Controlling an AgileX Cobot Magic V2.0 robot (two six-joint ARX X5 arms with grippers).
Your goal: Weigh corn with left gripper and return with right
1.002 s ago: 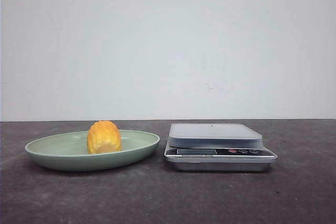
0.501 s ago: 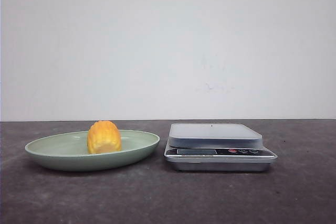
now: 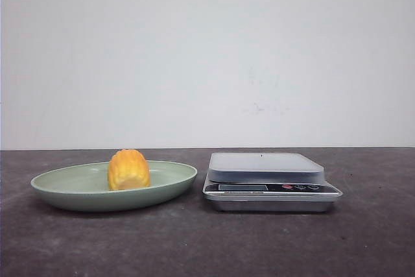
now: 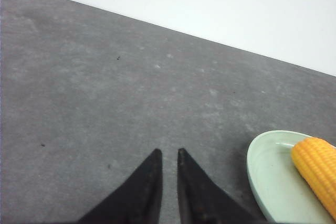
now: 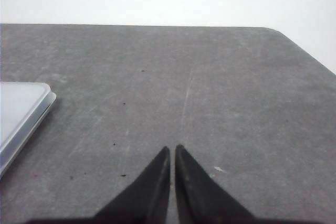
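The corn [image 3: 128, 169] lies on its side inside the pale green oval plate [image 3: 65, 189], slightly left of the plate's centre in the front view and resting on the plate floor; this is the start position, so the weighing step has not yet begun. The digital kitchen scale [image 3: 266, 167] sits on the dark grey tabletop [image 3: 194, 244] just beside the plate's right rim, apart from it, with its platform bare and its display and buttons facing the camera. This side-by-side layout keeps the transfer from the plate short in both directions. The left hand [image 4: 169, 156] is over bare tabletop on the side of the plate away from the scale; its two dark fingers are nearly together with only a narrow slit between them, and they hold nothing. In the left wrist view the plate edge and one end of the corn appear near the frame corner, so the corn is off the hand's axis, and the hand will probably need to open and turn toward the plate before grasping. The right hand [image 5: 172, 153] is over bare tabletop on the side of the scale away from the plate, fingers closed tip to tip and empty, probably parked for the return step.
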